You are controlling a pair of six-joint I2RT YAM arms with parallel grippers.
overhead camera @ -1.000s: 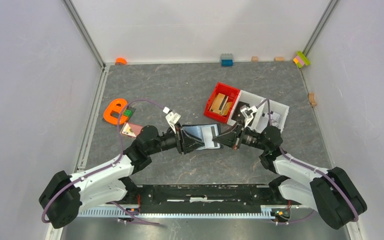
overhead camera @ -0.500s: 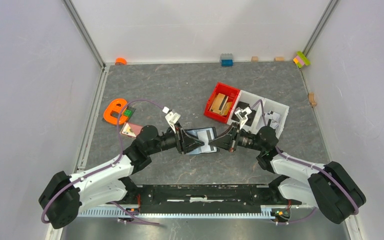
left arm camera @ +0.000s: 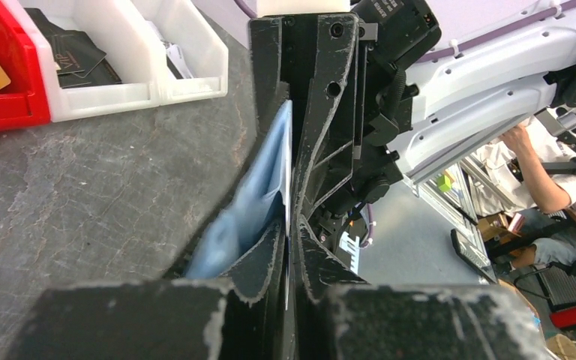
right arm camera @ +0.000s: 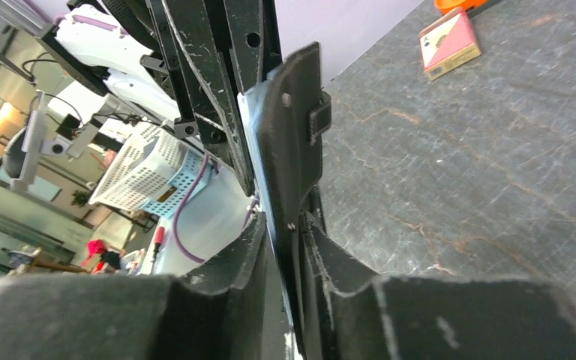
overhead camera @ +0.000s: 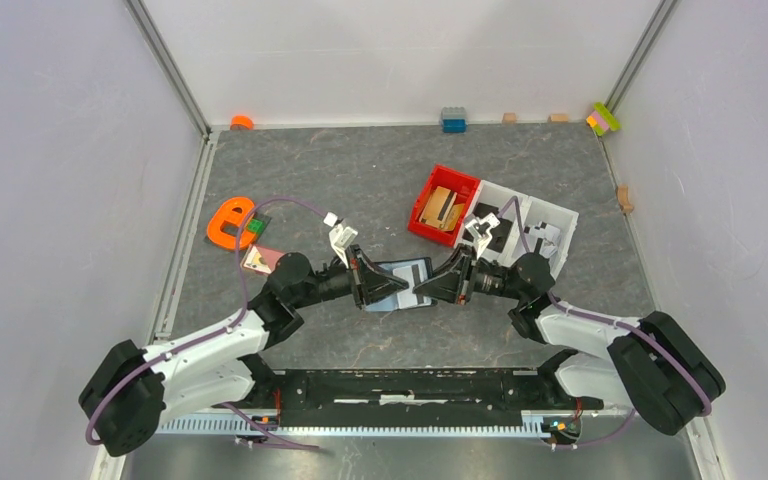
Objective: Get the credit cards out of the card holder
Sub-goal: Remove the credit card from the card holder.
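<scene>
Got the card holder [overhead camera: 404, 281] mid-table, a little nearer than the red bin [overhead camera: 424, 198], strung between both arms with the pale blue lining facing up. Pinched at the left end by the left gripper [overhead camera: 368, 283], fingers pressed tight on a thin pale edge. Pinched at the right end by the right gripper [overhead camera: 438, 286], jaws slightly open around it; cannot tell from the wrist views whether on leather alone or on a card too. No credit cards clearly out yet. Spotted a thin pale edge [left arm camera: 288, 157] in the fold, maybe one, cannot tell. Risks, judged from here: pulling apart with both pinches on leather would only stretch the holder or rip it out of one pinch and drop it. Squeezing the pocket flat would lock the cards in by friction. Drawing a card off-axis to the slot would jam it. Losing the left pinch mid-pull would fling holder and cards right, toward the white bin [overhead camera: 535, 198]. Fingertips nearly nose to nose, so little room for a regrip without a knock. Versus a second ago: grippers closer together, right arm shifted left toward the other, left arm barely moved. Holder now shorter between the pinches and still showing pale blue and white.
</scene>
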